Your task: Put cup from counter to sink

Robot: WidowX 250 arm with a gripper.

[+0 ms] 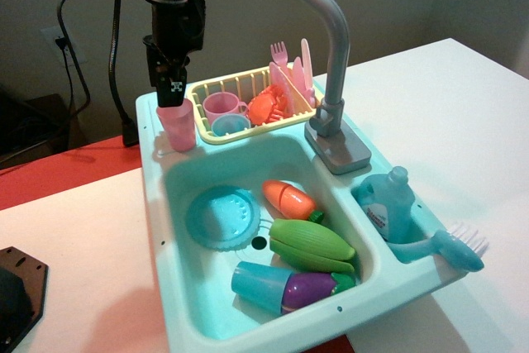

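White table (463,113) is sitting under our toy sink (186,287), we are seeing the open gripper (173,97) at the mouth of the pink cup (178,126), cup standing upright on the counter (151,134) by the yellow rack (216,134), toy food lying in the basin.

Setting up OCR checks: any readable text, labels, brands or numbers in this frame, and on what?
No text is readable.
Soap bottle: a white label with red and blue marks, too blurred to read.
Claw: a small black-and-white marker above the pink cup, a pattern, no letters.
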